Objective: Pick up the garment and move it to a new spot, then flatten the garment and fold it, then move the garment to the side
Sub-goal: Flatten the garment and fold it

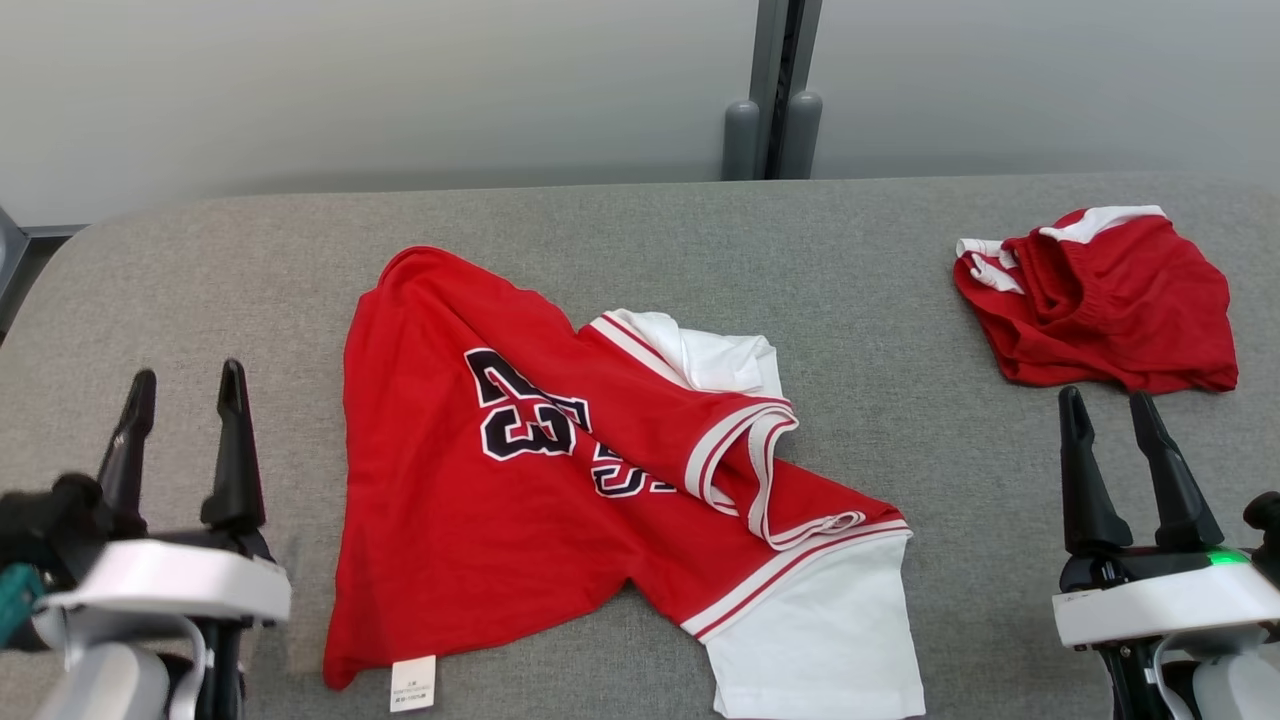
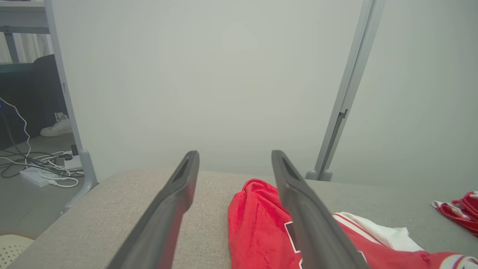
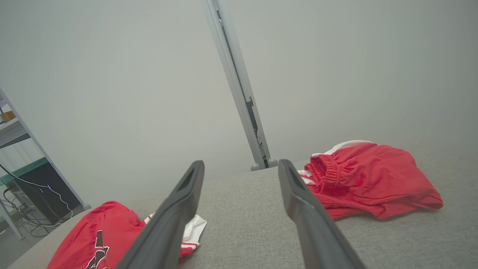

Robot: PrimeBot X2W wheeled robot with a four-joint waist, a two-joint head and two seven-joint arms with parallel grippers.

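- Left claw sits at the lower left of the head view, fingers pointing away across the grey padded table. Its two fingers stand wide apart with nothing between them, and they touch no cloth.
- Right claw sits at the lower right, likewise spread wide and empty. Its tips hang just short of the near edge of the red shorts.
- Between the two claws lies the red jersey with the black number. It is crumpled and partly turned over itself, roughly mid-table.
- Its long axis runs on a slant, from a red corner at the far left down to a white sleeve at the near right. The hem with a small white label lies at the near left.
- From the left claw the jersey lies to the right and slightly ahead, its red edge near. From the right claw it lies to the left, with bare table between.
- Judging by this, the jersey is the piece to lift, since the shorts already lie bunched at the far right.
- The left arm looks the nearer for the red edge and the right for the white sleeve. Neither grasp has begun.
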